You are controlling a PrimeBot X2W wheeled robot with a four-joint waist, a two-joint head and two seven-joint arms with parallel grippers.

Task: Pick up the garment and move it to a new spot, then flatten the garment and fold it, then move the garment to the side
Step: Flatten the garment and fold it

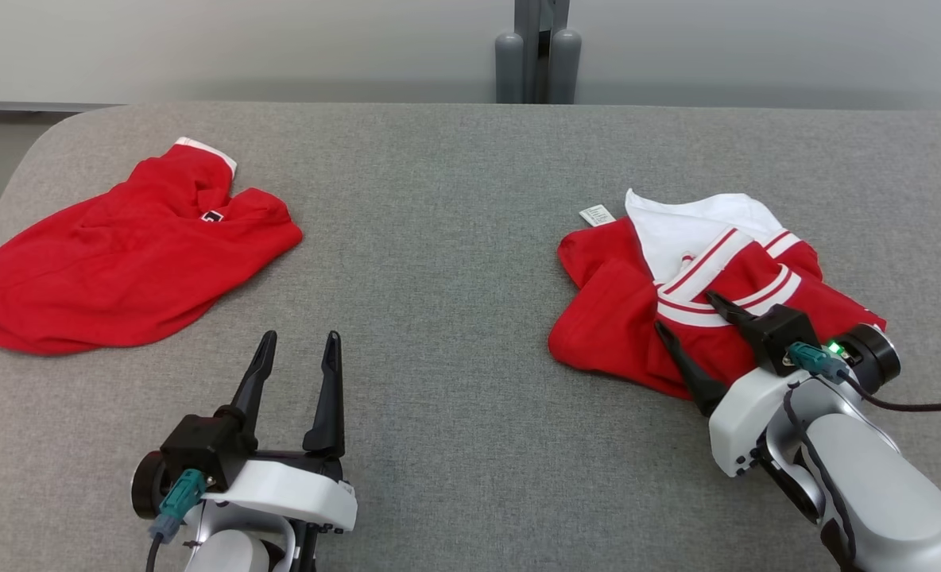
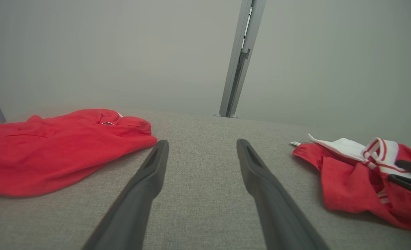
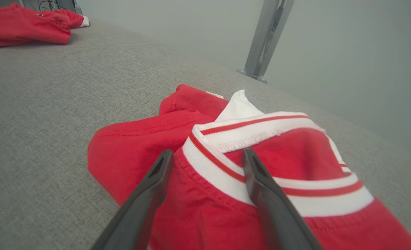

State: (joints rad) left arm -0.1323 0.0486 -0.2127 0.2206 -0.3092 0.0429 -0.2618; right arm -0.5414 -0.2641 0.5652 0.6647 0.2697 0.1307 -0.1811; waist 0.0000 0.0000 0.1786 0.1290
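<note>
Toward the right of the grey counter (image 1: pixel 455 238), a crumpled striped garment (image 1: pixel 621 318) (image 2: pixel 347 184) (image 3: pixel 139 146): red cloth, white bands with red stripes, a white inner layer turned up at the far side, a small white label (image 1: pixel 598 214) sticking out at its far left corner. Directly over its near half, the right gripper (image 1: pixel 687 310) (image 3: pixel 207 152) (image 2: pixel 393 170), fingers spread wide and pinching nothing; in the right wrist view, one finger across the white striped band, the other over plain red cloth beside it. Low over the fabric, though actual contact impossible to tell.

Near the front edge left of centre, the left gripper (image 1: pixel 301 338) (image 2: pixel 202 143), fingers likewise spread wide with bare counter between them, well apart from both pieces of clothing.

At the far left of the counter, a plain red garment (image 1: pixel 121 262) (image 2: pixel 52 149) (image 3: pixel 25 21) lying flat and loosely doubled over, white trim at its far end. Behind the counter, against a pale wall, a grey metal post (image 1: pixel 538 48) (image 2: pixel 242 59) (image 3: pixel 266 34).
</note>
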